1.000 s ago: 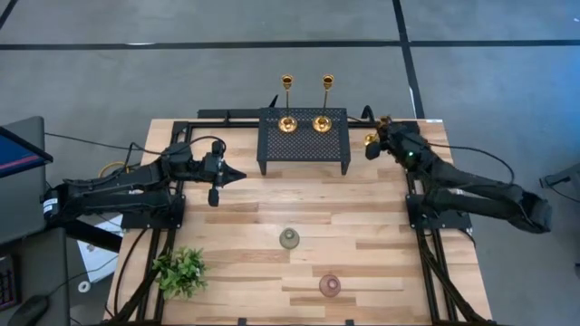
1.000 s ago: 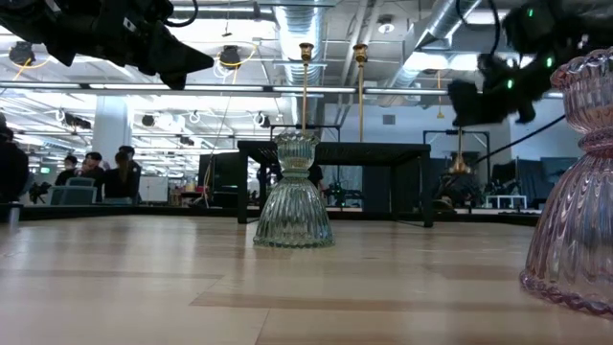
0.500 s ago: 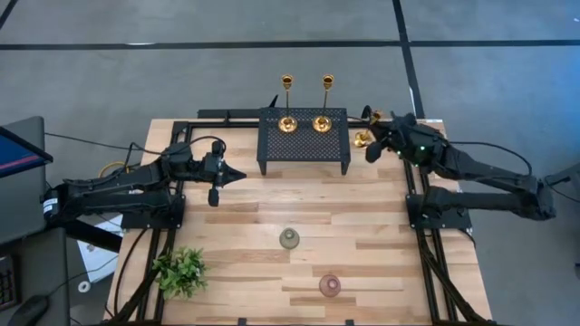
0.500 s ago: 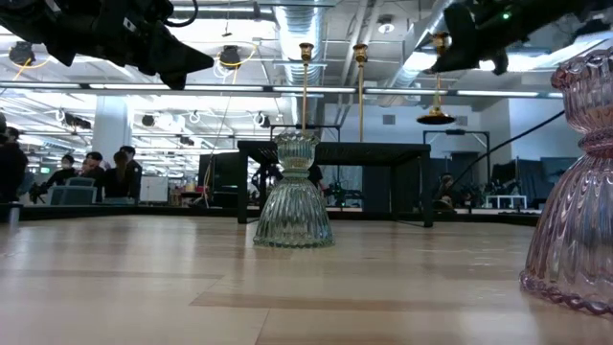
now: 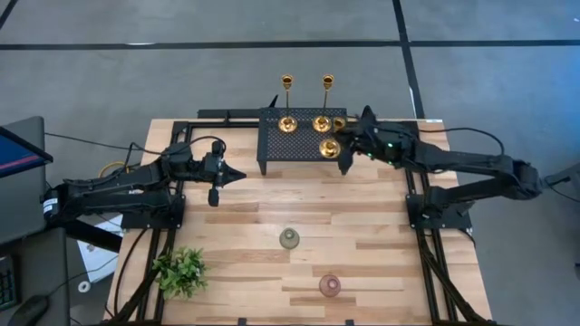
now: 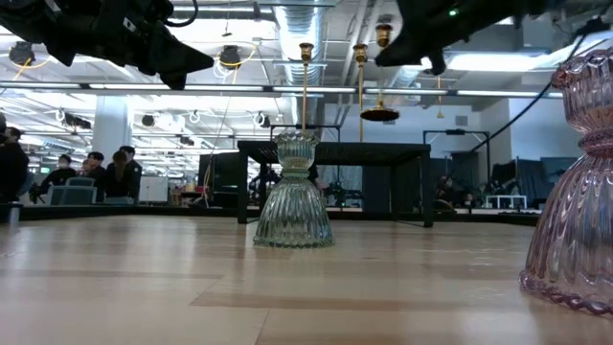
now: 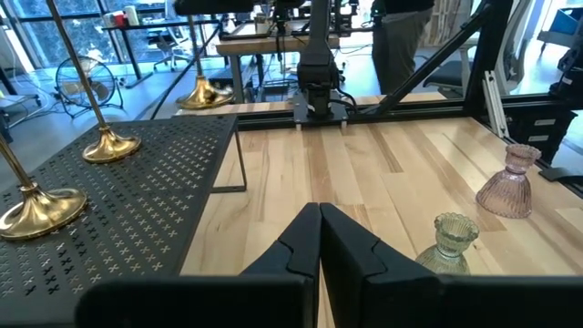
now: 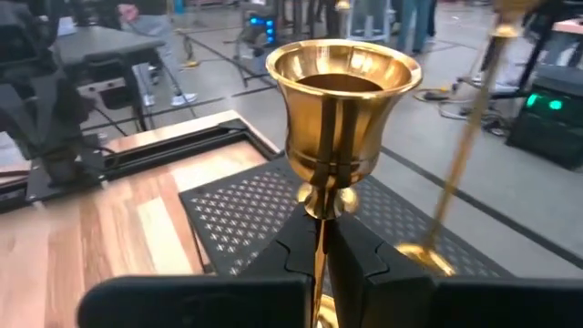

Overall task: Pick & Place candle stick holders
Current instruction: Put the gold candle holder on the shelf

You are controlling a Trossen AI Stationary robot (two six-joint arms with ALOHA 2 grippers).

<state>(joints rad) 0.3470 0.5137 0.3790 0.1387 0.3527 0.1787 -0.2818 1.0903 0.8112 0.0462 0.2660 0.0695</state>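
Right gripper [image 5: 345,148] out over the right end of the black rack [image 5: 272,148], fingers clamped on the stem of a gold candlestick [image 5: 330,146]; cup end seen close in the right wrist view [image 8: 342,100], stem pinched just below the knob under the cup. Base hanging clear above the rack top in the low view [image 6: 379,114], not yet set down. 2 more gold candlesticks already upright on the rack, near its back edge [image 5: 287,121] and [image 5: 323,121], the carried 1 just in front and to the right of them.

Left gripper [image 5: 234,176] parked over the table left of the rack, fingers pressed together on nothing [image 7: 320,239].

2 small ribbed glass holders on the bare wood toward the front: the grey-green 1 [image 5: 289,239] mid-table, the pink 1 [image 5: 330,286] nearer the front edge.

Handling, as a guess: candlestick rigid metal, polished and slick, top-light with most weight in the flared base, so likely to swing or slip in a thin pinch. Best hold high on the stem under the knob, as here, the knob acting as a stop. Narrow base on perforated metal likely tippy; straight, slow lowering called for, clear of the 2 neighbours. Glass holders probably heavier, brittle, best taken at the narrow waist.
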